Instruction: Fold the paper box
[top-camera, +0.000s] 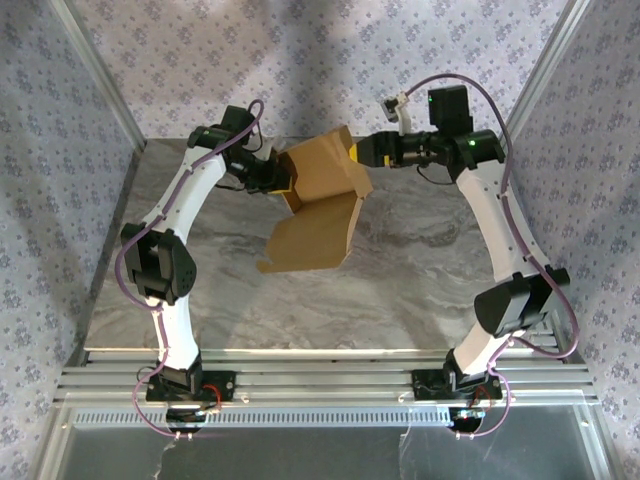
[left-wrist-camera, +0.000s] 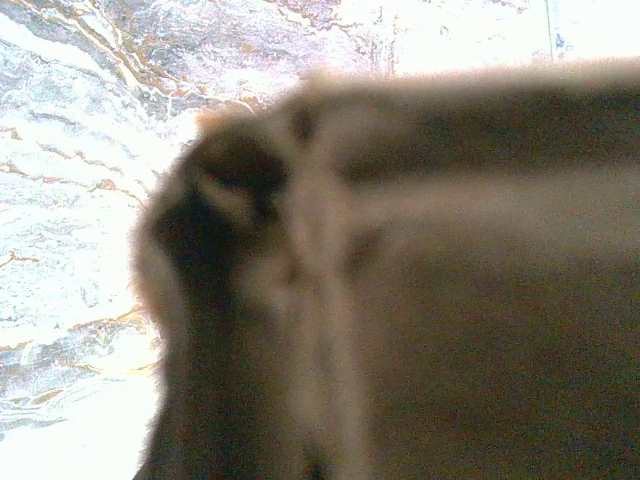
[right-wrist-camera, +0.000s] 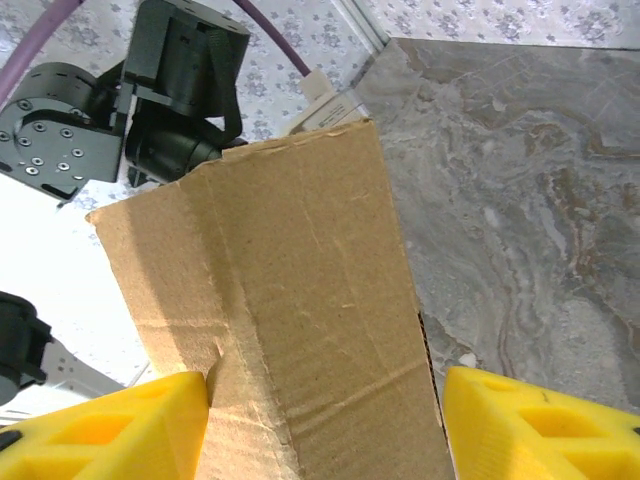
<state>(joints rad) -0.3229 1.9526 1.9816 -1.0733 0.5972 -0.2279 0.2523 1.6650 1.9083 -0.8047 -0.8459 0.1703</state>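
Observation:
The paper box (top-camera: 320, 190) is tan cardboard, partly folded and held up over the back middle of the table, with one flap hanging toward me. My left gripper (top-camera: 283, 178) is shut on its left edge. In the left wrist view the box (left-wrist-camera: 480, 300) is a brown blur right against the lens. My right gripper (top-camera: 352, 152) meets it from the right. In the right wrist view a folded panel of the box (right-wrist-camera: 300, 300) fills the space between the yellow fingers (right-wrist-camera: 120, 430) of my right gripper (right-wrist-camera: 325, 420), one finger on each side edge.
The grey marble table (top-camera: 420, 270) lies under the box. Patterned walls with metal posts (top-camera: 95, 70) close the left, right and back sides. An aluminium rail frame (top-camera: 320, 385) runs along the near edge by the arm bases.

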